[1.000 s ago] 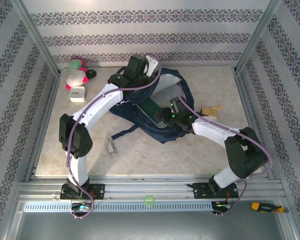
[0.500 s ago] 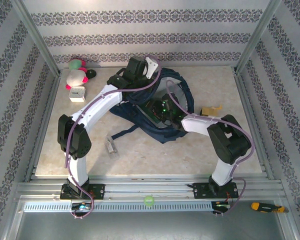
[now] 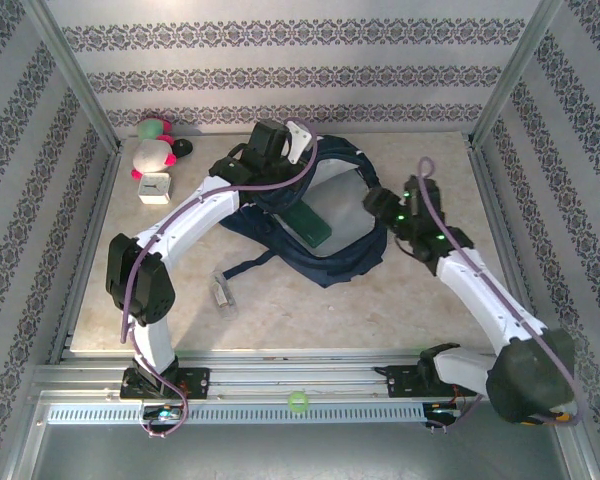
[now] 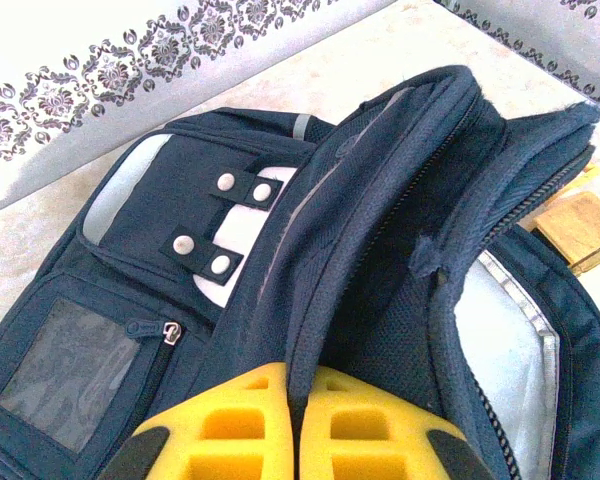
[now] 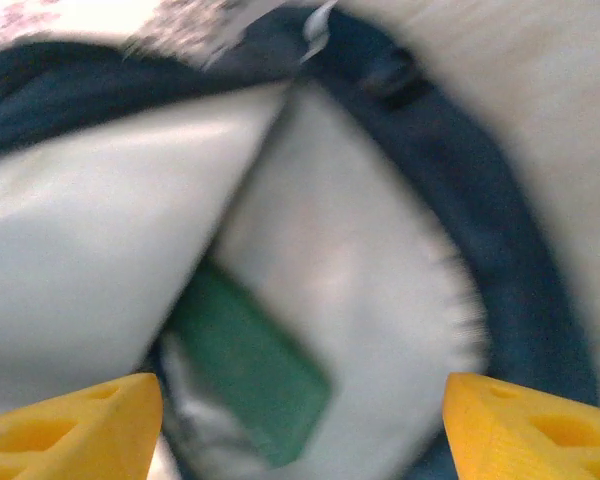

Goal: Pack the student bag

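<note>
Mid worktop [image 3: 280,310]: student bag [image 3: 330,255], mouth up. L tool [image 4: 298,425] pinched shut on bag's rim fabric, lifting mouth open. R tool [image 5: 300,425] jaws wide, empty, over lining w/ green flat item [image 3: 310,222] inside. Advice: L holds rim taut; R fetches next item w/o snagging rim.

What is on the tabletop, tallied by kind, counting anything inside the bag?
student bag: 1
green flat item inside it: 1
plush toys: 2
white cube: 1
small black item: 1
clear bottle: 1
tan block: 1
Total: 8
</note>
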Controlling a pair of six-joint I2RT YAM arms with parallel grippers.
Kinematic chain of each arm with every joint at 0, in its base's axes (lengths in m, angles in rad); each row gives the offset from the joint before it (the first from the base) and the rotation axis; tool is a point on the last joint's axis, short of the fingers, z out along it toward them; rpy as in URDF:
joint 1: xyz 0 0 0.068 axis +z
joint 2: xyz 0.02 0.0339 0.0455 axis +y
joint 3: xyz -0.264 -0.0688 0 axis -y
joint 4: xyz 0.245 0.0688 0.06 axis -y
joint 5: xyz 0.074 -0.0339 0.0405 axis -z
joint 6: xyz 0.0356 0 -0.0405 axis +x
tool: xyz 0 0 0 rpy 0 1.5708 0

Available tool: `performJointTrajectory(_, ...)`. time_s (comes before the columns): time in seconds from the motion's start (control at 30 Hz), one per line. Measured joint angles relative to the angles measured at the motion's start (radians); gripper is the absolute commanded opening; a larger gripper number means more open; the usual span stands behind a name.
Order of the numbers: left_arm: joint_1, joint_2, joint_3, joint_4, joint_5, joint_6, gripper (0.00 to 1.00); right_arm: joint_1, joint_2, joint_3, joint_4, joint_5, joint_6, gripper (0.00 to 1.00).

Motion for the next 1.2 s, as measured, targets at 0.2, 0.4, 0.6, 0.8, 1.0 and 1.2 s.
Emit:
performJointTrajectory(0.2, 0.000, -0.001, -0.003, 0.001, 0.000, 0.000, 0.00, -0.251, 0.076, 0.086, -0.267, 0.043, -0.273, 0.97)
performJointTrajectory(0.4, 0.000, -0.001, -0.006, 0.003, 0.001, -0.001, 0.00, -0.360, 0.222, 0.150, -0.358, 0.012, -0.436, 0.98)
performJointTrajectory(0.6, 0.000, -0.001, -0.019, 0.014, 0.005, -0.011, 0.00, -0.372, 0.314, 0.177, -0.365, -0.060, -0.488, 0.98)
performJointTrajectory(0.8, 0.000, -0.001, -0.019, 0.014, 0.008, -0.021, 0.00, -0.347, 0.387, 0.226, -0.377, -0.089, -0.533, 0.98)
performJointTrajectory(1.0, 0.000, -0.001, -0.019, 0.014, 0.008, -0.026, 0.00, -0.311, 0.546, 0.340, -0.378, -0.072, -0.561, 0.98)
performJointTrajectory(1.2, 0.000, -0.001, -0.019, 0.014, 0.009, -0.027, 0.00, -0.291, 0.619, 0.382, -0.407, -0.015, -0.583, 0.98)
